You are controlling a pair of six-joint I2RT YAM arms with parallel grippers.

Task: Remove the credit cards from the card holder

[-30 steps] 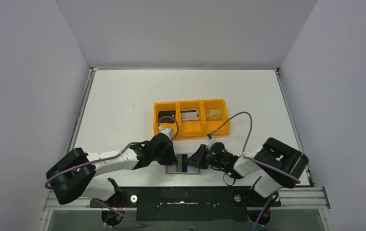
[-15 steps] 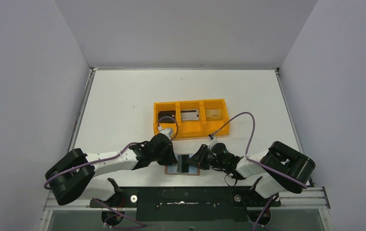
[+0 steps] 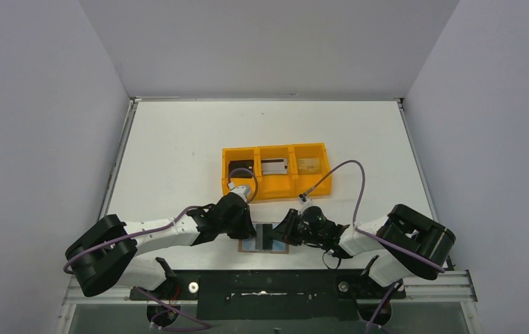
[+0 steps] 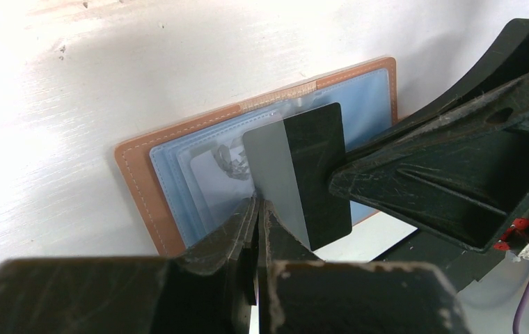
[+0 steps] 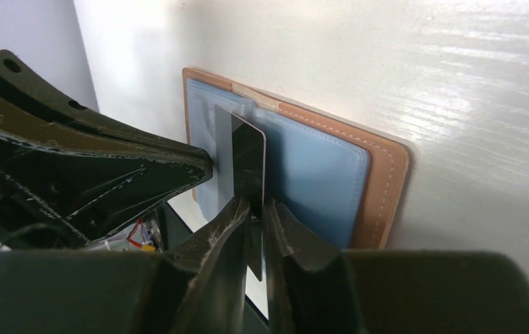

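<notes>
On the white bench point(image 3: 178, 139), close to its front edge, the left gripper point(image 4: 256, 205) and the right gripper point(image 5: 256, 209) meet nose to nose over the card holder. The left gripper's fingers are pressed together, their tips at the holder's blue inside, just beside the standing card's lower edge. The right gripper's fingers flank that card on both faces; whether they pinch it cannot be told.

Behind them sits an orange tray point(image 3: 275, 193) of 3 compartments.

The card holder point(image 4: 136, 182) lies open and flat, with a tan-brown leather border, pale stitching and 2 grey-blue panels, 1 with a clear pocket.

The standing card point(image 4: 310, 174) rises on edge over the holder's middle, its face part grey, part black.

The tray holds 1 card per compartment: a black card point(image 3: 241, 167) on the left, a silvery card point(image 3: 274, 165) in the centre and a gold-tan card point(image 3: 308, 165) on the right.
</notes>
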